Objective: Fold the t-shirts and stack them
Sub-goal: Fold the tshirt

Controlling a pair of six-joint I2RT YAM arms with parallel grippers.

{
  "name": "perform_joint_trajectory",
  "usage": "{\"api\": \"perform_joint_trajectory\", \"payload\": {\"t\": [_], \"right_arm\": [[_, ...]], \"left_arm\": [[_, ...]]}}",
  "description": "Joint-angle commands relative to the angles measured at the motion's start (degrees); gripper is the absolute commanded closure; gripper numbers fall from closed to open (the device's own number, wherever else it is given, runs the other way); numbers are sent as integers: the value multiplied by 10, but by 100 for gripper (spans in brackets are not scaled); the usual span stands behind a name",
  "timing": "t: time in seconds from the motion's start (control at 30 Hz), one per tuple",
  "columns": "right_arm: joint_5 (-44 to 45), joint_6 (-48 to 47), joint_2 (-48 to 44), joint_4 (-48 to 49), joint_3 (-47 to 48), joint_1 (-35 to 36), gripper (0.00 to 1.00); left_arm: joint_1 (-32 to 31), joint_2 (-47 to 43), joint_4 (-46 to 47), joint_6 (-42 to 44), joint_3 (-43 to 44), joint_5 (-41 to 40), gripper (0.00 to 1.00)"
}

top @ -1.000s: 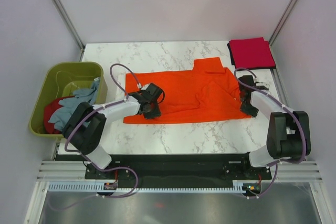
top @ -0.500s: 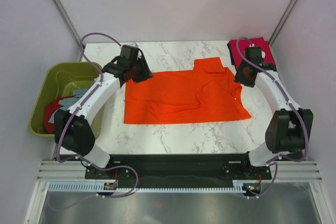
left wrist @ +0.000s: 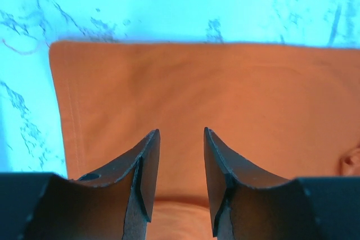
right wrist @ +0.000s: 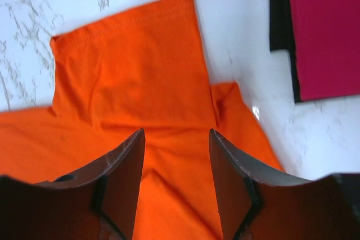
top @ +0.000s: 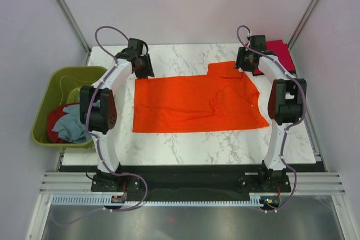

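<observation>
Tabletop of white marble pattern (top: 185, 144) carries a bright orange short-sleeved t-shirt (top: 197, 102), spread flat near the middle. We read its long axis as running left to right across the table. The straight hem is at the left end and the shoulders at the right, where one sleeve sticks out toward the far edge. Creases gather in the right half; the left half lies smooth.

Our left gripper (top: 140, 66) hangs over the shirt's far-left hem corner. From the left wrist we see its dark fingers (left wrist: 143, 167) standing apart, orange cloth showing through the gap and nothing pinched. Our right gripper (top: 244, 60) hangs over the far sleeve. Its fingers (right wrist: 126, 167) are likewise parted above the sleeve's base, gripping nothing. Neither gripper touches the fabric.

A crimson folded t-shirt (top: 278, 53) sits in the far right corner, apart from the orange one. At the table's left side an olive-green plastic tub (top: 56, 80) holds a crumpled pale grey-blue t-shirt (top: 70, 125) against a bunched red t-shirt (top: 53, 122).
</observation>
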Motion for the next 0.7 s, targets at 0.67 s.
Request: {"api": "perform_joint_trajectory", "payload": {"t": [0.67], "right_arm": [[-13, -13, 246, 69, 228, 1, 41]], "left_arm": [[47, 183, -24, 71, 156, -61, 48]]}}
